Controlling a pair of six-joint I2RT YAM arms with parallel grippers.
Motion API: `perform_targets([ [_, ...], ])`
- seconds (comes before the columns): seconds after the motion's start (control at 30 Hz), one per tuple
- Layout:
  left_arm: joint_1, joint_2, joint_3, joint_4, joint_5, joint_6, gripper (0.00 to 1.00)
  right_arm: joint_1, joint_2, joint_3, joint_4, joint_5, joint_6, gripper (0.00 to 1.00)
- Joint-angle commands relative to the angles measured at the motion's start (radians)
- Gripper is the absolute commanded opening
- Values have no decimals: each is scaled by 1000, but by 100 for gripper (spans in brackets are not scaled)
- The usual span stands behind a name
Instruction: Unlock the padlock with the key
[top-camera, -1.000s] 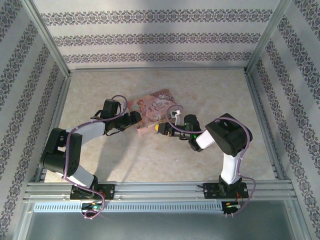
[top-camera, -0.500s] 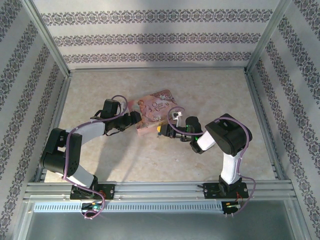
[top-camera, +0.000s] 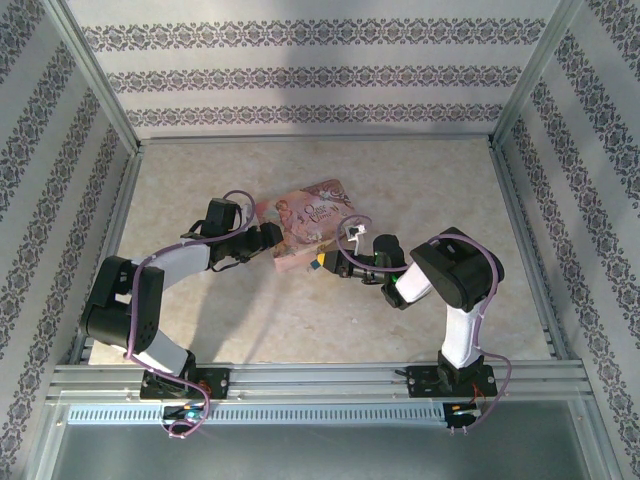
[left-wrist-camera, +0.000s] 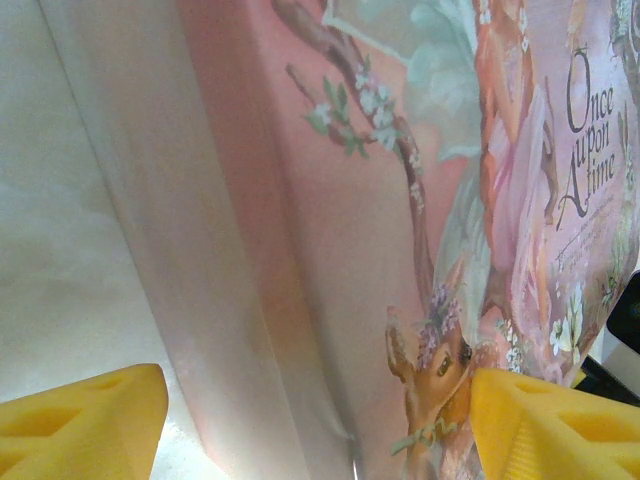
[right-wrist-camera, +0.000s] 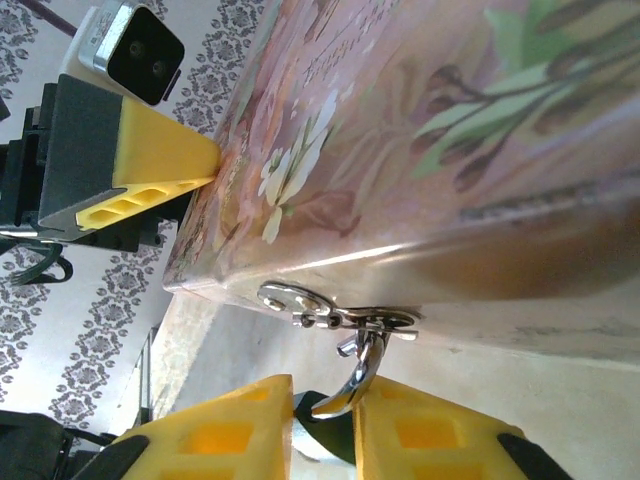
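Okay, padlock (right-wrist-camera: 355, 385) first: it hangs by its silvery shackle from the small metal hasp (right-wrist-camera: 340, 320) on the front edge of the pink box (right-wrist-camera: 450, 130). That puts it at the box's near side, just above the table (top-camera: 400, 190), with its body mostly hidden behind your fingers. Your right gripper (right-wrist-camera: 322, 425) is right at it, jaws nearly together, one yellow pad either side of the shackle. It looks like a pinch on the padlock, probably to steady it and present the keyhole, though the contact itself is hidden, so treat that as likely, not certain. From above, that gripper (top-camera: 322, 262) sits at the middle of the box's front edge. Your left gripper (left-wrist-camera: 315, 390) has its jaws around the box's left end, holding it. One finger (right-wrist-camera: 150, 170) rests at the box's far edge, which I read as bracing so the box can't slide while you work the lock. Where the key lies I cannot tell. Writing: the lid reads "Once upon A time" (left-wrist-camera: 590, 140) in dark script, over a fairy-tale picture with a fawn and blossoms. Smaller lines beneath are too blurred to read. No brand is legible on the padlock or the grippers.
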Motion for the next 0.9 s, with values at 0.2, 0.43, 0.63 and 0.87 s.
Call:
perform_targets([
  [0.2, -4, 3, -4, -84, -41, 23, 78, -7, 29, -12, 34, 13, 20, 12],
  [0.43, -3, 6, -9, -84, -45, 25, 78, -8, 28, -22, 56, 55, 56, 6],
  [0.63, -5, 13, -22, -82, -53, 29, 78, -8, 28, -40, 132, 129, 138, 5],
  [0.87, -4, 21, -51, -53, -50, 21, 78, -2, -24, -54, 132, 223, 185, 5],
])
